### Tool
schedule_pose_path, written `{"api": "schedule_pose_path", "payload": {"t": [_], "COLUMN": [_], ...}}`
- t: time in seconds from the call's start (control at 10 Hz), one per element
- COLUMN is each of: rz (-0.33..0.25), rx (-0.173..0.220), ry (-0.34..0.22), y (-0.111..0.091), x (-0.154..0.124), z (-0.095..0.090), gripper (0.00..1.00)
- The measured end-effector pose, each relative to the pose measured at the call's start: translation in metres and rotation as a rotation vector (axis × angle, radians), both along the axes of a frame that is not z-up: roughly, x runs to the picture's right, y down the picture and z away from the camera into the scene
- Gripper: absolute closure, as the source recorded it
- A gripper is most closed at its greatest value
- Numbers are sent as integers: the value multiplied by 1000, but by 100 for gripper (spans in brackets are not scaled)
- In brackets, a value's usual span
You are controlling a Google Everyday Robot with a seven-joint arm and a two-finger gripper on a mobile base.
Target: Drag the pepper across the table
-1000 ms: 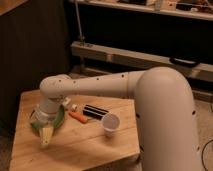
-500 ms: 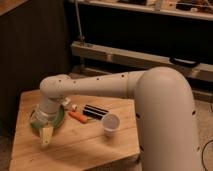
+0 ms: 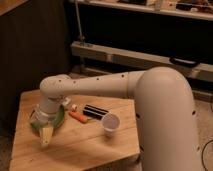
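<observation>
Camera view looks down on a low square surface [image 3: 85, 146] of pale wooden planks, with the robot's thick white arm [image 3: 100, 84] reaching in from the right and bending down over the left half. The claw [image 3: 45, 136] hangs at the end of that arm, pointing downward at the near left part of the surface, just in front of a green plate [image 3: 60, 118] whose rim shows beside the wrist. Its pale fingers are spread apart and hold nothing; whether their tips touch the wood cannot be told.

The pepper [image 3: 79, 117], a slim orange-red piece, lies flat on the surface just to the right of the green plate, near the middle of the planks. It is apart from the claw, which sits to its left and nearer the front edge. A black striped bar [image 3: 95, 111] lies just beside the pepper on its right and slightly behind it, close enough that the two may touch. A small white piece [image 3: 74, 107] sits just behind the pepper, near the plate's far rim. A white paper cup [image 3: 110, 123] stands upright to the right of the bar, nearer the front.

Behind the surface a grey metal rail [image 3: 125, 57] runs across dark shelving, and the arm's large rounded shoulder fills the right side.
</observation>
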State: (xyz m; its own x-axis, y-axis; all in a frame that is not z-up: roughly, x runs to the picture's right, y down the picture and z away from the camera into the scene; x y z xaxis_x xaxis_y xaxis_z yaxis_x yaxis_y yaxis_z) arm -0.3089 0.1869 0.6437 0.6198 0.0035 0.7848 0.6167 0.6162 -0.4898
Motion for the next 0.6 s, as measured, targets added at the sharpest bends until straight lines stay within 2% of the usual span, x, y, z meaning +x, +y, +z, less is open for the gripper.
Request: {"api": "schedule_pose_path", "payload": {"t": [0.4, 0.5, 0.6], "rz": [3, 11, 44], "rx": [-3, -1, -4], "ry": [5, 26, 83], "y": [0, -2, -7], "x": [1, 4, 16], "z": [1, 1, 3], "gripper": [20, 20, 20]}}
